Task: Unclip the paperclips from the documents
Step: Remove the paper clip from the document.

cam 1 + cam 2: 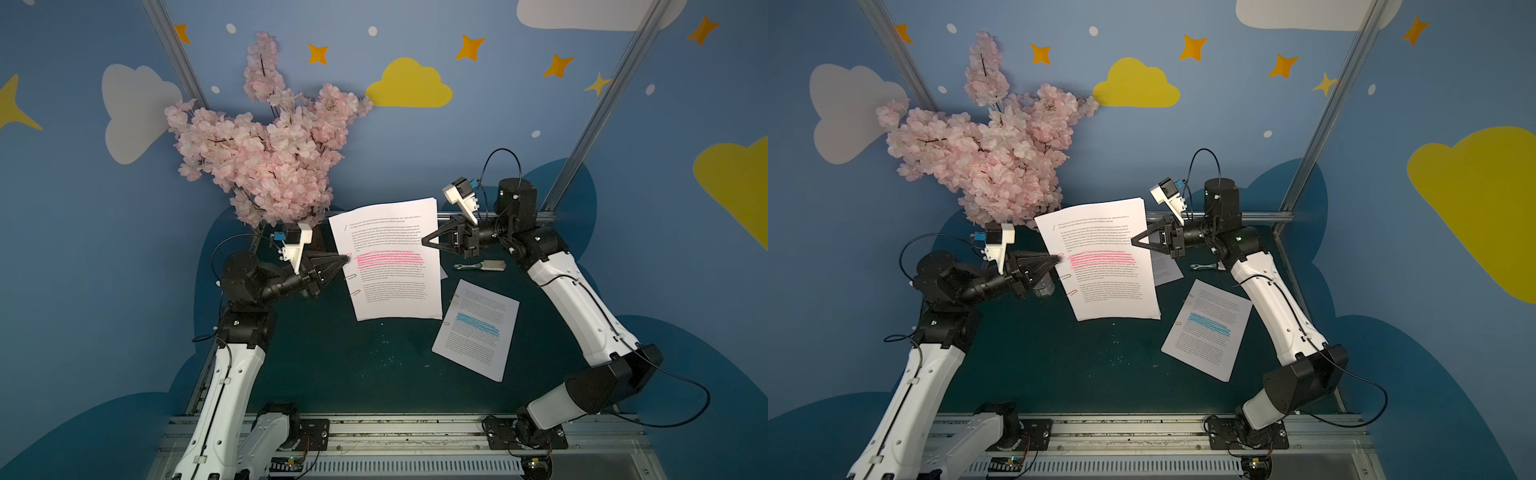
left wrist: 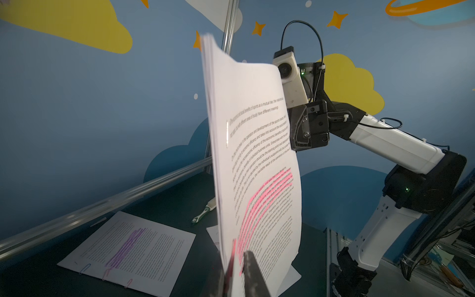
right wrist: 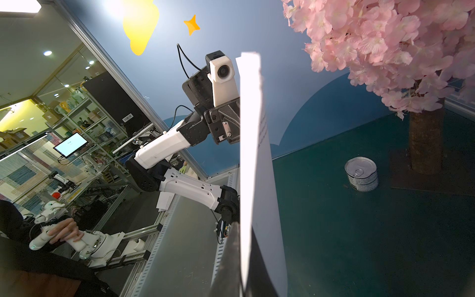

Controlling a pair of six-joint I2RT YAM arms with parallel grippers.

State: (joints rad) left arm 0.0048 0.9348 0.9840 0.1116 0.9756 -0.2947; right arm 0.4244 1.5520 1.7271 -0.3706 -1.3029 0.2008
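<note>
Dark green tabletop [image 1: 324, 365] is filling the blue-walled cell. Nearest, the blue-banded document [image 1: 476, 328] is lying flat, paperclips [image 1: 454, 300] along its left edge. Beyond it, both arms are holding the pink-banded document [image 1: 390, 266] raised between them: the right gripper [image 1: 424, 240] is clamping the right edge, and the left gripper [image 1: 346, 259] is pinching the red paperclip [image 2: 233, 253] on the opposite edge. That clip's long axis is running in line with the left gripper's reach, so freeing it likely means drawing leftward, away from the right gripper. Farthest, the purple-banded document [image 2: 128, 246] is lying flat.
</note>
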